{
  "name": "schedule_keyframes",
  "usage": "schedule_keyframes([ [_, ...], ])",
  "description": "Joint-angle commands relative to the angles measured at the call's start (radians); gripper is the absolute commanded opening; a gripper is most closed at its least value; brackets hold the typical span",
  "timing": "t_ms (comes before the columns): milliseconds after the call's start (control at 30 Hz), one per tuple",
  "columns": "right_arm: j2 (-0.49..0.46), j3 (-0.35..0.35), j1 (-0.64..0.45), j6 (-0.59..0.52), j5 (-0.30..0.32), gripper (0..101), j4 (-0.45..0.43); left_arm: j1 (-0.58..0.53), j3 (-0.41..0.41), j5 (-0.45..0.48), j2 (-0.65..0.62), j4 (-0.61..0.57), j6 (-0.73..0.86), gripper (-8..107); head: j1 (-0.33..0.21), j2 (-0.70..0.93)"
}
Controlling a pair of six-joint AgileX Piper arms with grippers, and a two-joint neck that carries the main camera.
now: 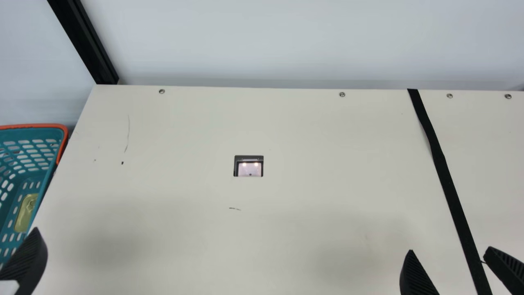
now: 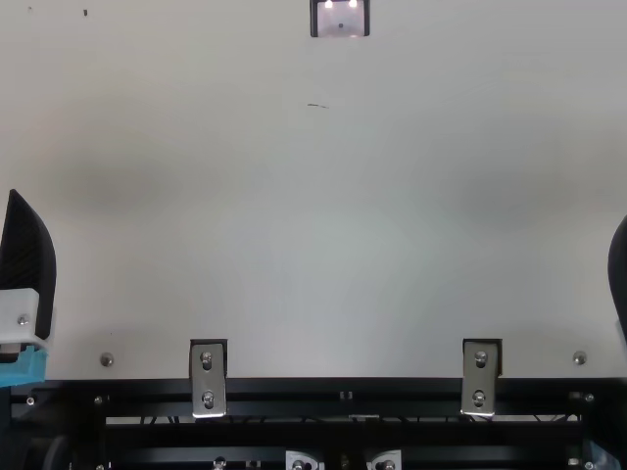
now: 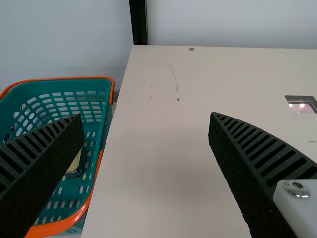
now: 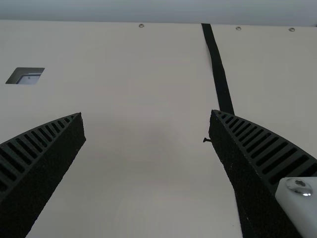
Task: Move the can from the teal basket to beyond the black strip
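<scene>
The can (image 1: 26, 213), with a yellowish top, lies inside the teal basket (image 1: 24, 153) at the main view's left edge. The left gripper (image 1: 29, 260) is at the lower left there, near the basket; the right gripper (image 1: 448, 252) is open at the lower right, one finger on each side of the black strip (image 1: 452, 192). In the left wrist view, the left gripper (image 3: 146, 118) stands wide open and empty; its finger partly covers the can (image 3: 75, 167) in the basket (image 3: 69, 85). The right gripper (image 4: 147, 114) holds nothing, and one finger overlaps the strip (image 4: 218, 69).
The cream table (image 1: 184, 143) has a small square opening (image 1: 248, 166) near its middle and screws along the far edge. A black post (image 1: 84, 41) rises at the far left corner. Metal brackets (image 2: 208, 377) sit on the near edge.
</scene>
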Motion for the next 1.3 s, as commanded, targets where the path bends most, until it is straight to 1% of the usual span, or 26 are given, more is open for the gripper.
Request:
schedule_keyframes([
  [0, 0.0, 0.0, 0.0, 0.0, 0.0, 101, 0.0, 0.0, 0.0, 0.0, 0.0, 0.0, 0.0, 90, -0.003, 0.006],
  [767, 0.0, 0.0, 0.0, 0.0, 0.0, 101, 0.0, 0.0, 0.0, 0.0, 0.0, 0.0, 0.0, 90, -0.005, 0.023],
  [967, 0.0, 0.0, 0.0, 0.0, 0.0, 101, 0.0, 0.0, 0.0, 0.0, 0.0, 0.0, 0.0, 90, -0.013, 0.09],
  [1267, 0.0, 0.0, 0.0, 0.0, 0.0, 101, 0.0, 0.0, 0.0, 0.0, 0.0, 0.0, 0.0, 90, -0.037, 0.258],
])
